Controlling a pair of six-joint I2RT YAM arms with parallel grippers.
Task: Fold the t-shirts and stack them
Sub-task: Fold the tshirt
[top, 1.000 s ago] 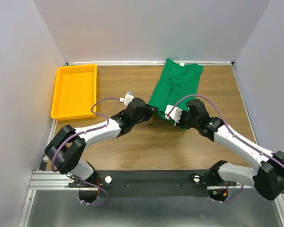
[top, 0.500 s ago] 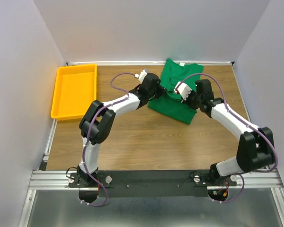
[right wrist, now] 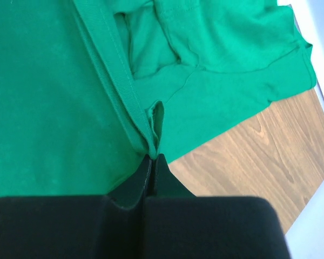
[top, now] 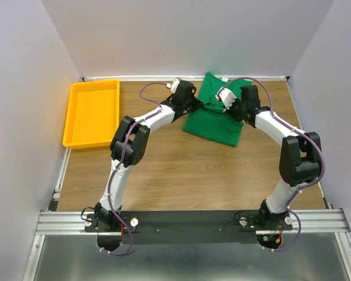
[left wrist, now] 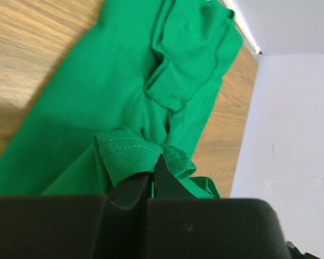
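Wooden table [top: 181,175], one garment on it. Item: green t-shirt [top: 213,123], partly folded and rumpled, lying to the right of the yellow tray [top: 92,114] and well apart from it. Left gripper [left wrist: 154,164]: jaws pressed together on a stitched hem fold. Right gripper [right wrist: 153,156]: jaws pinching a ribbed band (collar or hem, cannot tell) of the same shirt

**A:** what's the room like around it?

**B:** wood-grain table [top: 181,181], plain pale walls [top: 181,35] boxing it in at the back and both sides. thin white strip [top: 164,77] where the back wall meets the tabletop.

**A:** lighting?

**B:** soft and even. aluminium rail [top: 64,220] runs along the near edge, grey metal sheet [top: 181,263] below that.
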